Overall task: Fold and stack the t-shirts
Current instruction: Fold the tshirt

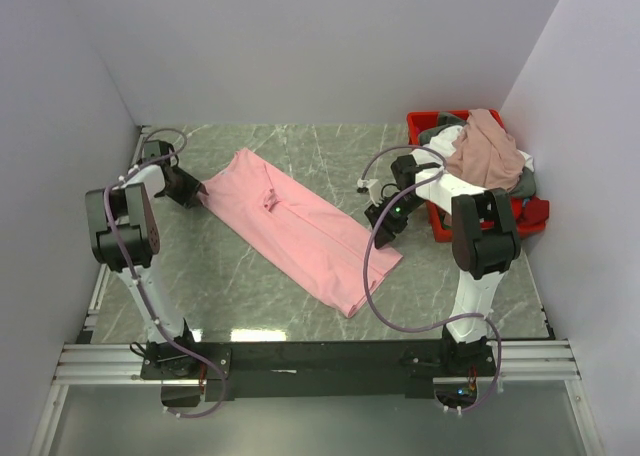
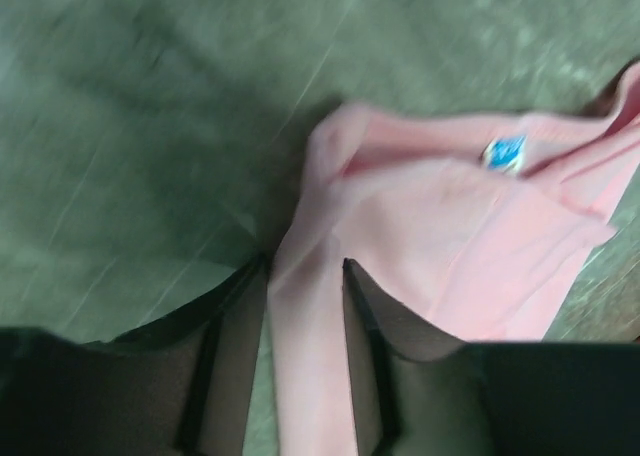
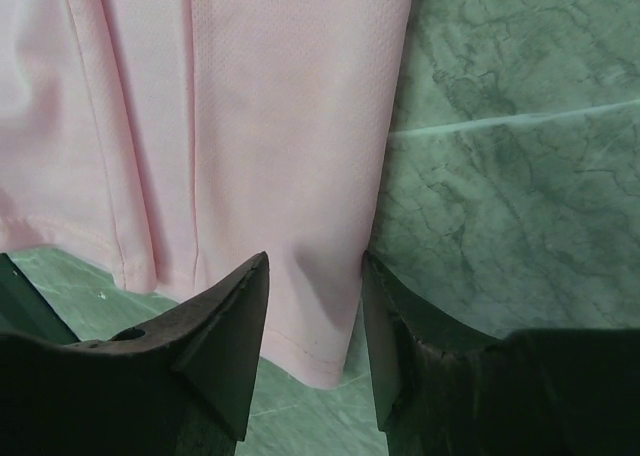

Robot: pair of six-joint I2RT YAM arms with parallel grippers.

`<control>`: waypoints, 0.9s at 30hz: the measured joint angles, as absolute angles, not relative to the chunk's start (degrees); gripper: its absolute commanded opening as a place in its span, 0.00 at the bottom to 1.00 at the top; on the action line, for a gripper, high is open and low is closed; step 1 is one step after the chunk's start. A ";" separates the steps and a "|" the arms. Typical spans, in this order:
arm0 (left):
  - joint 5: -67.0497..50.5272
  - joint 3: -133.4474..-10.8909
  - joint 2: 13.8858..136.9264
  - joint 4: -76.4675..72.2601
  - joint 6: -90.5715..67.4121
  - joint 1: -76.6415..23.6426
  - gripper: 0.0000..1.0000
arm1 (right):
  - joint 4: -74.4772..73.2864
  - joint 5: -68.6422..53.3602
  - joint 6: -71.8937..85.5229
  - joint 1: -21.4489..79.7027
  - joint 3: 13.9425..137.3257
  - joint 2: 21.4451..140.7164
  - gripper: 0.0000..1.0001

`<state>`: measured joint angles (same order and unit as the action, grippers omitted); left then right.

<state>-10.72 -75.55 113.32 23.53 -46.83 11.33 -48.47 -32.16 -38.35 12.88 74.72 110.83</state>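
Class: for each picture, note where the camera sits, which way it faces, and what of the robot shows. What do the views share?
Top external: high behind the bases, facing down and forward over table, pink shirt, red bin; left arm and right arm show.
Left wrist: on left arm, facing down along the left gripper, pink cloth between its jaws.
Right wrist: on right arm, facing down past the right gripper at the shirt's hem corner.
Shared: all see the pink shirt and table.
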 measured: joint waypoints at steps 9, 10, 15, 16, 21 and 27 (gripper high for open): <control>-13.26 -95.92 127.39 29.50 -45.54 11.44 0.05 | -49.41 -32.80 -38.37 12.97 74.89 110.83 0.42; -13.80 -99.48 129.47 30.41 -45.32 11.44 0.04 | -49.58 -32.88 -38.35 12.97 75.02 110.83 0.43; -18.68 -116.60 140.53 32.73 -45.36 11.44 0.05 | -49.93 -34.46 -38.20 12.99 75.44 110.72 0.47; -19.81 -119.79 142.63 32.93 -45.50 11.44 0.07 | -50.00 -35.00 -38.26 13.06 75.44 110.56 0.47; -26.52 -129.25 149.29 31.55 -46.35 11.53 0.30 | -49.21 -35.70 -42.41 17.04 73.01 104.44 0.49; -25.54 -123.15 143.39 29.43 -43.22 11.57 0.66 | -38.19 -32.32 -48.18 41.25 59.68 87.44 0.61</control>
